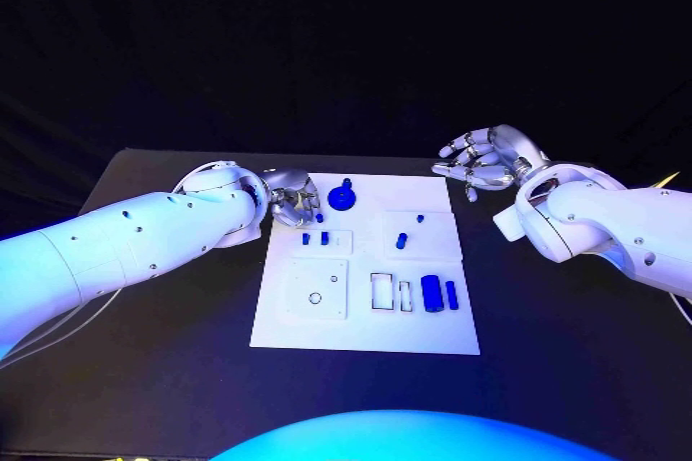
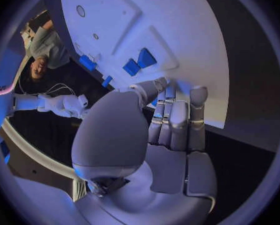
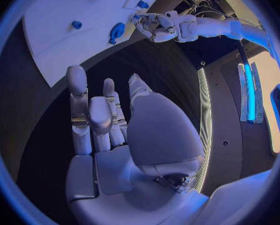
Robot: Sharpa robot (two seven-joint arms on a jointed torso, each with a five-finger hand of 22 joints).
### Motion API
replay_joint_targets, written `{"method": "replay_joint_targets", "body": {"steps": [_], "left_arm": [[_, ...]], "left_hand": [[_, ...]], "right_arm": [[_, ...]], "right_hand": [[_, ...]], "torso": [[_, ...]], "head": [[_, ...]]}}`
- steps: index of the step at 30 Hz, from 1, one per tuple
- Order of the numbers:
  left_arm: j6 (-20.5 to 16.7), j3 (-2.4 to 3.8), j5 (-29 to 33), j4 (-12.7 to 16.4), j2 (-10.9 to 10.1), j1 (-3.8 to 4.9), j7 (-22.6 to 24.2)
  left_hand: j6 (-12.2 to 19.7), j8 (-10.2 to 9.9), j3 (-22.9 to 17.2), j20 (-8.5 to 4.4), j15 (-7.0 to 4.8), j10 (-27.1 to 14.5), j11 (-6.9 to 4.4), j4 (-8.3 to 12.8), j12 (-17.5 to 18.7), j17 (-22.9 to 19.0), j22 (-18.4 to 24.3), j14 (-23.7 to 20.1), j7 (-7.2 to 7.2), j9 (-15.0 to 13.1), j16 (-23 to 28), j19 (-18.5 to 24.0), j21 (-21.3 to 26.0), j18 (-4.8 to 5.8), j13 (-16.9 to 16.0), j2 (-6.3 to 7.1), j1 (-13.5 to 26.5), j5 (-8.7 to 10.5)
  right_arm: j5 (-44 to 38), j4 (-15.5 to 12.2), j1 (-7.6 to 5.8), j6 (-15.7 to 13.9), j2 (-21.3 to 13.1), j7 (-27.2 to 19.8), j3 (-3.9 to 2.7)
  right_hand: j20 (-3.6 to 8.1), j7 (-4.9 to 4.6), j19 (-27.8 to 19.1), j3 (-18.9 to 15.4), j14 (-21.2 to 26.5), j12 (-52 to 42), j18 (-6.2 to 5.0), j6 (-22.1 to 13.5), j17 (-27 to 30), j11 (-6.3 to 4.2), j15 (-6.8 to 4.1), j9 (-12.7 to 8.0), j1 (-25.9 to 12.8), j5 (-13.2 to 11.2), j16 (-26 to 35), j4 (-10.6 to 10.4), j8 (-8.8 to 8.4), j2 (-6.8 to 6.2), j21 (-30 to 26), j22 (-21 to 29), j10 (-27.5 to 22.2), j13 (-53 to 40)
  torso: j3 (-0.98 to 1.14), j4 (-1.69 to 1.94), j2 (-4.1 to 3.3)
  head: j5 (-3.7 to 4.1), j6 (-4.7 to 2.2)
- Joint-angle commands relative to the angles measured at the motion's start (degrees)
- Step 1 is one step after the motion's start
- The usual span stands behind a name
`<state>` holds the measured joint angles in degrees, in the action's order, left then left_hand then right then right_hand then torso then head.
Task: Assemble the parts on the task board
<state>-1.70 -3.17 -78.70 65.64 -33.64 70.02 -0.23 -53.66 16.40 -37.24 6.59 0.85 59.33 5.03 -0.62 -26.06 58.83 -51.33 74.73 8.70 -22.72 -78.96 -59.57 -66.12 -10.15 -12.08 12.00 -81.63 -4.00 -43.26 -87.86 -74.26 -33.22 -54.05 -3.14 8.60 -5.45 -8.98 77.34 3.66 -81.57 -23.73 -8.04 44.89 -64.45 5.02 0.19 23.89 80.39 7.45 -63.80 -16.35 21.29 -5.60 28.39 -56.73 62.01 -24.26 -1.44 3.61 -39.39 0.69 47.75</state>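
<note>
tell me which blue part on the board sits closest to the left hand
The small blue part right beside the left hand fingertips, at the task board's far left edge.

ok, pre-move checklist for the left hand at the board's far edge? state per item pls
1. Left hand at the board's far-left corner: ok.
2. Left hand holding a part: cannot tell; its fingers curl down at the board edge, and whether they grip anything is not clear.
3. Right hand off the board, above the table beyond the far-right corner: ok.
4. Right hand empty, fingers apart: ok.
5. Round blue part lies just beside the left hand; contact cannot tell.
6. Blue cylinder and other small parts lie on the board, untouched: ok.
</note>
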Motion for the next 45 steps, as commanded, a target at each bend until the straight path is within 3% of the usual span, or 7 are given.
{"method": "replay_joint_targets", "body": {"steps": [1,15,18,21,28,37,45], "left_arm": [[0.2,0.02,-0.1,0.0,0.1,0.01,-0.2],[-1.8,0.25,-0.2,-0.2,-0.6,-0.01,-0.4],[-3.5,0.35,0.2,-0.3,-1.2,-0.01,-0.6],[-5.5,0.70,2.4,-0.4,-2.0,-0.01,-0.7],[-11.1,2.22,25.4,-0.2,-6.1,0.09,1.4],[-3.5,2.73,56.4,6.3,-12.0,0.11,13.2],[-0.7,2.76,64.6,11.1,-14.4,0.06,16.1]], "left_hand": [[0.1,-0.9,0.2,0.46,0.51,0.5,0.15,0.3,0.8,-0.5,-0.5,0.0,0.40,0.5,-0.9,0.1,-0.6,1.24,0.3,-0.46,0.9,-0.89],[1.8,-2.5,0.1,0.80,0.96,0.4,0.71,0.6,1.5,-1.0,-0.2,-0.3,1.14,1.2,-0.9,0.4,-0.4,1.15,0.1,-0.24,0.8,-0.89],[3.1,-3.5,0.0,1.11,1.35,-0.2,1.20,0.7,2.2,-3.1,1.4,-1.5,1.67,1.6,-0.2,1.9,0.6,0.78,0.1,-0.10,0.8,-0.92],[3.4,-3.8,-0.2,1.37,1.67,-0.9,1.59,0.7,2.8,-5.3,3.0,-2.9,2.08,1.7,0.7,3.3,1.7,0.43,0.3,-0.15,0.7,-0.92],[3.3,-3.7,-1.5,1.73,2.19,-3.1,2.42,1.8,3.4,-23.7,7.2,-14.7,2.83,1.7,10.8,8.5,5.5,-0.48,0.6,-0.15,-0.1,-1.02],[4.1,-3.0,1.8,2.43,2.68,-4.9,2.69,0.5,3.1,-28.1,10.3,-17.6,2.83,1.4,17.2,11.1,10.6,-0.49,1.2,-0.61,2.3,-0.98],[4.1,-2.5,2.8,2.43,2.67,-5.0,2.72,0.2,2.8,-29.0,11.7,-18.2,2.77,1.2,18.9,10.9,12.5,-0.47,1.3,-0.99,2.2,-1.03]], "right_arm": [[-0.1,-0.1,0.03,0.2,0.0,0.0,-0.01],[-1.9,0.0,0.03,1.9,0.0,1.1,-0.01],[-6.4,0.2,0.03,4.4,0.1,2.4,-0.01],[-11.6,0.3,0.04,6.9,0.2,3.6,-0.01],[-31.8,0.5,0.06,13.5,1.4,8.5,-0.02],[-46.0,1.4,0.26,16.8,3.6,14.4,-0.02],[-49.1,2.2,0.72,18.8,5.4,16.0,-0.02]], "right_hand": [[-0.31,-0.51,-0.2,1.5,0.1,0.6,-1.23,0.9,0.3,-0.10,-0.02,0.2,-0.7,0.6,0.7,0.0,0.47,-1.49,-0.6,0.2,-1.2,0.5],[-0.43,-0.83,0.5,2.2,-0.4,2.5,-1.00,0.6,-0.6,0.25,0.20,0.0,0.9,0.7,-0.2,0.7,0.17,-1.80,0.7,-0.4,-2.1,2.1],[-0.38,-1.27,2.2,6.9,-1.6,6.1,-0.30,1.1,-2.9,0.71,0.36,-0.8,6.4,0.9,-2.7,2.6,-1.09,-2.35,5.7,-3.3,-2.9,5.4],[-0.31,-1.12,3.7,11.7,-2.9,8.8,0.52,2.9,-5.4,0.69,0.35,-1.9,7.8,0.9,-5.8,2.5,-2.70,-4.54,12.1,-7.2,-1.9,8.6],[0.08,-0.04,5.3,20.9,-4.6,12.7,1.71,6.2,-8.7,0.10,-0.05,-3.2,6.6,0.7,-10.7,2.8,-5.86,-8.55,22.0,-13.8,0.6,13.8],[0.35,0.88,5.6,23.3,-5.1,14.5,2.03,7.7,-9.5,-0.42,-0.47,-3.2,4.8,0.6,-11.9,3.2,-6.61,-9.99,24.4,-15.4,1.2,15.7],[0.17,0.60,5.5,23.7,-5.0,15.3,2.08,8.0,-9.3,0.03,-0.13,-3.2,4.5,0.5,-11.9,3.8,-6.95,-10.45,24.4,-15.6,0.5,16.3]], "torso": [[-0.01,0.03,-0.01],[0.01,-0.07,-0.01],[0.03,-0.12,0.04],[0.05,-0.15,0.09],[0.30,-0.07,0.38],[0.08,-0.06,0.38],[0.09,0.01,0.35]], "head": [[-0.01,0.06],[-0.01,-0.15],[0.12,-0.52],[0.33,-0.84],[1.78,-1.76],[3.87,-2.78],[4.43,-2.91]]}}
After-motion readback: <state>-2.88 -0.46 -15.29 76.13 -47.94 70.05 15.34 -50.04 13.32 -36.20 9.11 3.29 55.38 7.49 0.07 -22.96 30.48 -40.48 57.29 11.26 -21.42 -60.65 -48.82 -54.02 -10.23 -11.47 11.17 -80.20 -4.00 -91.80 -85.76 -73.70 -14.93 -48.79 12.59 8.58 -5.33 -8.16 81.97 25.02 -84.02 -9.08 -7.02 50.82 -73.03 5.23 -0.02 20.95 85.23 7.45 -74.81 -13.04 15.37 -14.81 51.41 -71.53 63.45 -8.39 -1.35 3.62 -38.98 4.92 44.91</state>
